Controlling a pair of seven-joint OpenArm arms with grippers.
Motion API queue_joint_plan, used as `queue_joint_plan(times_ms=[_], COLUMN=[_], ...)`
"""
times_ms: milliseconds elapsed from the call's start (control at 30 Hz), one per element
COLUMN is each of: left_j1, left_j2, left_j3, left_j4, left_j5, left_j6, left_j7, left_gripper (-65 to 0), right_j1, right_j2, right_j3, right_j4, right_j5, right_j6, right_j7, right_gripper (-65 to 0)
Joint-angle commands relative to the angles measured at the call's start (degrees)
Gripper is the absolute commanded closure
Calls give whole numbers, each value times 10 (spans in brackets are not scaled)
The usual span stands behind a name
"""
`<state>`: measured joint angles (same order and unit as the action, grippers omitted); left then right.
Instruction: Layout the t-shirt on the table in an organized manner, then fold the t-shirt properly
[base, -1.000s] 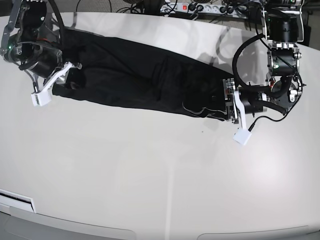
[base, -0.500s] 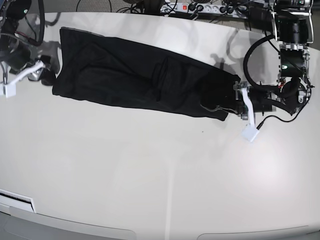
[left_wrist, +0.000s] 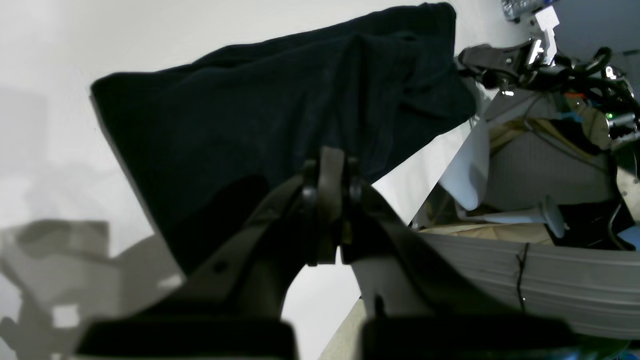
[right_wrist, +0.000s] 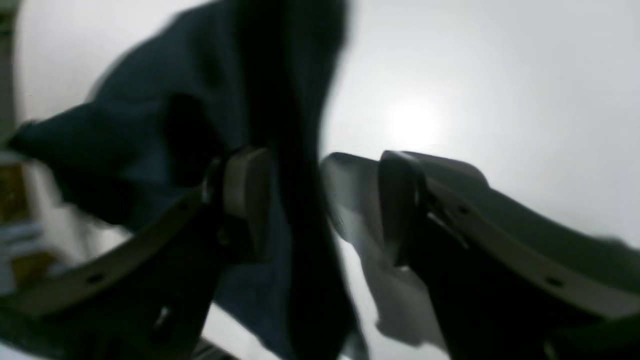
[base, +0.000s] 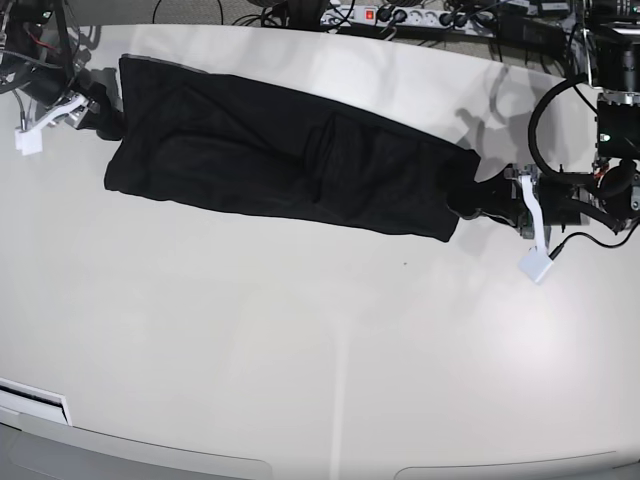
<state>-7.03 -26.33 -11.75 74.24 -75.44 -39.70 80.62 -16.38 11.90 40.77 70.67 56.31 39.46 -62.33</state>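
The black t-shirt (base: 280, 150) lies as a long folded band across the far half of the off-white table (base: 300, 350), running from far left down to the right. My left gripper (base: 470, 195) is at its right end, shut above the fabric edge; in the left wrist view the fingers (left_wrist: 327, 165) are pressed together above the t-shirt (left_wrist: 280, 100). My right gripper (base: 100, 105) is at the shirt's far-left edge. In the blurred right wrist view the right gripper (right_wrist: 322, 165) stands open, with a dark fold of the t-shirt (right_wrist: 200, 100) running between its jaws.
A power strip and cables (base: 390, 15) run along the table's back edge. A white flat piece (base: 35, 400) sits at the front left corner. Beyond the table edge near my left arm, the left wrist view shows cluttered equipment (left_wrist: 550, 150).
My left gripper shut and drew to the right, leaving the shirt's right end where it was. My right arm swung out left, then came back to the shirt's far-left edge with its jaws wider.
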Motion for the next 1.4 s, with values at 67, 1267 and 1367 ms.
queue_joint_plan(times_ms=[67, 1267, 1367], left_j1=[-11, -11, -11], left_j2=[-7, -7, -7], left_j3=[-4, -5, -5], left_j4=[10, 10, 10], left_j5=[-15, -15, -15], left_j6=[-3, -3, -3], left_j7=[-6, -6, -6], left_gripper=[0, 0, 0], right_j1=[11, 64, 64], right_j2=[6, 54, 64], right_j3=[-10, -5, 24], right_j4=[-29, 209, 264], right_j5=[45, -43, -58], right_j6=[5, 5, -23], right_j7=[-61, -134, -135], right_gripper=[-364, 0, 0])
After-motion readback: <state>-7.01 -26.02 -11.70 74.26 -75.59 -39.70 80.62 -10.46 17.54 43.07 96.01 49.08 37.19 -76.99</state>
